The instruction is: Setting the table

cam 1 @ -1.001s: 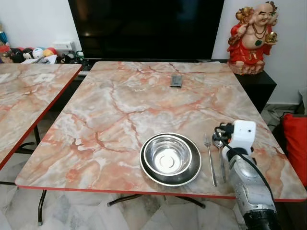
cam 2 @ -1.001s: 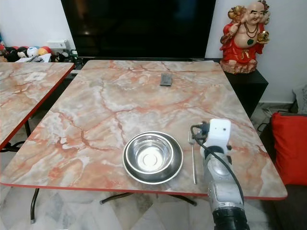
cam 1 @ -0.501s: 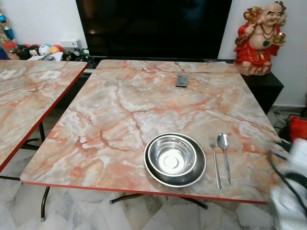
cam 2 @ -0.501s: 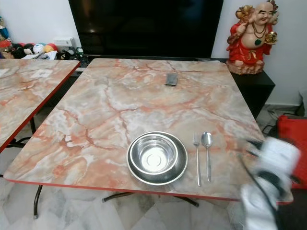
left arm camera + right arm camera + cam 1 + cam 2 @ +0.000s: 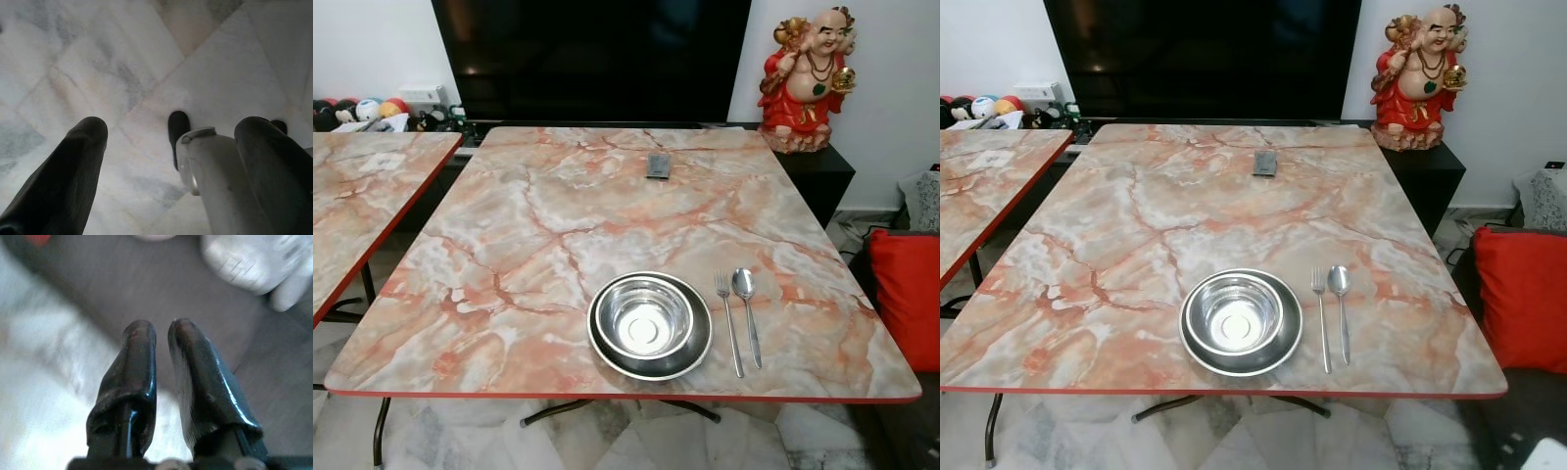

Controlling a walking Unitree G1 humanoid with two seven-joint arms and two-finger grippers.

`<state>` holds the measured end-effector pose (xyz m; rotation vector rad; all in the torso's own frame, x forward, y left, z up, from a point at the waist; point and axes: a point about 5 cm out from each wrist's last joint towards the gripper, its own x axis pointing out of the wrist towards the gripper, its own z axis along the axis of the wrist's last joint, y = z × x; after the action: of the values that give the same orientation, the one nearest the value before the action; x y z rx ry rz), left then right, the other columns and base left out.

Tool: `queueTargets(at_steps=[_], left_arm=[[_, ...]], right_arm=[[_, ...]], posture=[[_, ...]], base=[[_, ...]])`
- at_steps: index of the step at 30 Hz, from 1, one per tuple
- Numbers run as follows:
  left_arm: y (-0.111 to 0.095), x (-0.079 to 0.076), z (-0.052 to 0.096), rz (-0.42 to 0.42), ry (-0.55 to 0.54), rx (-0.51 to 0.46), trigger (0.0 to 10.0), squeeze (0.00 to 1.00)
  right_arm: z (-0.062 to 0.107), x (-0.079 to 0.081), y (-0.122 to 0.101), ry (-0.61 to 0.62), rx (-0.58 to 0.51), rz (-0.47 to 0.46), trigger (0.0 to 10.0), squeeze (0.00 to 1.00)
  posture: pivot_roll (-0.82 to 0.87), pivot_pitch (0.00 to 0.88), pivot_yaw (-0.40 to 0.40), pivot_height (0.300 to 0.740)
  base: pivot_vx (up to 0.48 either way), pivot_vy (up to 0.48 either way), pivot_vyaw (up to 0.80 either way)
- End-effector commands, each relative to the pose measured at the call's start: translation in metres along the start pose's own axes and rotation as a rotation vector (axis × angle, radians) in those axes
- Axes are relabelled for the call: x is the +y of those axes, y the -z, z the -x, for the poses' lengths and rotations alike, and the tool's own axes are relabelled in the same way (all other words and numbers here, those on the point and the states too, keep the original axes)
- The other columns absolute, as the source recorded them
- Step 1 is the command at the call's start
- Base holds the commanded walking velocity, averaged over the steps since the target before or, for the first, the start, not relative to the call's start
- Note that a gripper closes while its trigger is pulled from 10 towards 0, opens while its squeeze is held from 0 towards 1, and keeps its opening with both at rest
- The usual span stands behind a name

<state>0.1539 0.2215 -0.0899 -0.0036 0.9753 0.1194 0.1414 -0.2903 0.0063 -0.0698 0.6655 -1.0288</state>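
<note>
the left gripper (image 5: 171, 132) hangs over the pale floor tiles (image 5: 73, 63) with its fingers spread wide and nothing between them. the right gripper (image 5: 162, 330) has its fingers nearly pressed together, empty. on the marble table (image 5: 607, 215) a steel bowl (image 5: 643, 318) sits in a plate (image 5: 695, 348), with fork (image 5: 728, 323) and spoon (image 5: 746, 305) just beside it.

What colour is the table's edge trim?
Red, along the marble-patterned table front edge; clearest in the left eye view.

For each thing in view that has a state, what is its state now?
bowl: upright, empty, sits in the plate
plate: flat, under the bowl
fork: flat, right of the plate
spoon: flat, beside the fork
TV: off
left hand: open, over floor
right hand: shut, empty
</note>
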Motion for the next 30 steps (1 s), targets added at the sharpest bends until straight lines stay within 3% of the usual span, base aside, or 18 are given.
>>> queueTargets(at_steps=[1,5,8,11,14,16,20,26,30], left_arm=[[0.005,-0.001,0.001,0.007,-0.004,0.018,10.0,0.0],[0.005,-0.001,0.001,0.014,-0.004,0.019,10.0,0.0],[0.005,-0.001,0.001,0.018,-0.008,0.018,10.0,0.0],[0.005,0.0,0.001,0.024,-0.016,0.019,10.0,0.0],[0.005,0.001,0.001,0.024,-0.018,0.021,10.0,0.0],[0.006,0.002,0.001,0.03,-0.021,0.02,10.0,0.0],[0.006,0.003,0.001,0.032,-0.026,0.021,10.0,0.0],[0.005,0.006,0.001,0.034,-0.036,0.021,10.0,0.0],[0.004,0.007,0.001,0.037,-0.037,0.021,10.0,0.0]], right_arm=[[-0.002,0.009,0.016,-0.062,0.091,0.016,10.0,0.0],[-0.01,0.039,0.04,-0.277,0.214,0.099,10.0,0.0],[-0.009,0.056,0.056,-0.405,0.236,0.249,10.0,0.0],[-0.002,0.07,0.074,-0.554,0.264,0.38,10.0,0.0],[0.017,0.084,0.096,-0.733,0.299,0.503,10.0,0.0],[0.02,0.083,0.104,-0.775,0.32,0.551,10.0,0.0],[0.023,0.083,0.111,-0.822,0.332,0.59,10.0,0.0],[0.021,0.088,0.104,-0.831,0.327,0.495,10.0,0.0],[0.022,0.09,0.104,-0.848,0.322,0.487,10.0,0.0]], posture=[[-0.06,0.0,-0.046,0.74],[-0.05,0.0,-0.046,0.74],[-0.04,0.0,-0.052,0.74],[-0.04,0.0,-0.048,0.74],[-0.02,0.0,-0.042,0.74],[-0.01,0.0,-0.039,0.74],[0.0,0.0,-0.032,0.74],[-0.01,0.0,-0.012,0.74],[0.0,0.0,-0.006,0.74]], base=[[0.0,0.0,0.0],[0.0,0.0,0.0],[0.0,0.0,0.0],[0.0,0.0,0.0],[0.0,0.0,0.0],[0.0,0.0,0.0],[0.0,0.0,0.0],[0.0,0.118,0.0],[0.0,0.405,0.0]])
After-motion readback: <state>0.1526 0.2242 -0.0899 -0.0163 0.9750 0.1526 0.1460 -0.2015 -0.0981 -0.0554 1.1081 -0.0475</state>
